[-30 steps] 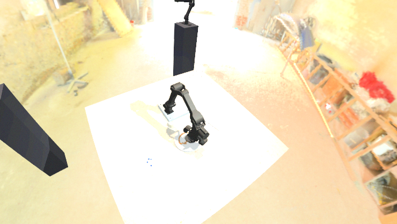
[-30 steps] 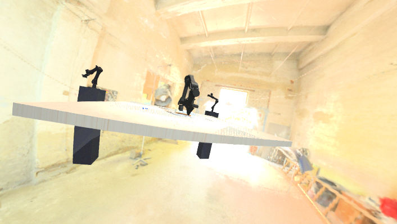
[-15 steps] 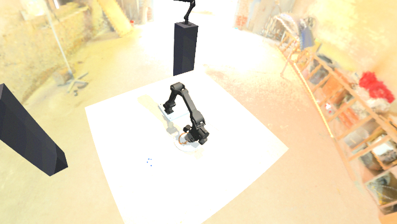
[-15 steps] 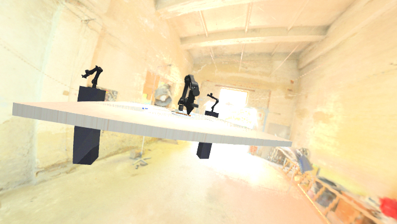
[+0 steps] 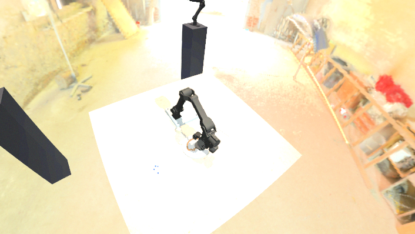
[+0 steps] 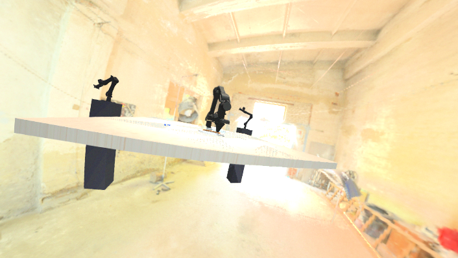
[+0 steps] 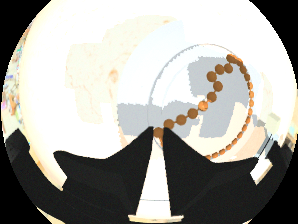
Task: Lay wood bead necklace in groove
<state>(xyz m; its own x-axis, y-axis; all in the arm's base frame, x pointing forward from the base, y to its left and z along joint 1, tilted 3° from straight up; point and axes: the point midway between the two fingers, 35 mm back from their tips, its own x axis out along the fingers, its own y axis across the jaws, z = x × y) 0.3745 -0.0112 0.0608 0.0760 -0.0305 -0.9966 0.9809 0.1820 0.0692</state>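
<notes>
The wood bead necklace point(image 7: 181, 119) point(image 5: 188, 143) is a loop of orange-brown beads over the round bead board point(image 7: 172, 60) point(image 5: 190, 154), a pale disc with a thin outline. In the wrist view its right side follows a curve near the board's right rim, while its left part cuts across the board in a bent line. My gripper point(image 7: 158, 131) is shut on a bead of the necklace at the lower left of the loop, low over the board. The gripper hides part of the loop. In the exterior view the necklace point(image 6: 211, 131) shows as a thin orange line beside the fingertips.
Several small blue dots point(image 5: 156, 169) lie on the white table point(image 5: 235, 182), left of the board in the top view. The arm's pale base plate point(image 5: 173, 118) stands behind the board. Dark pillars point(image 5: 192, 53) point(image 5: 29, 141) stand outside the table's edges.
</notes>
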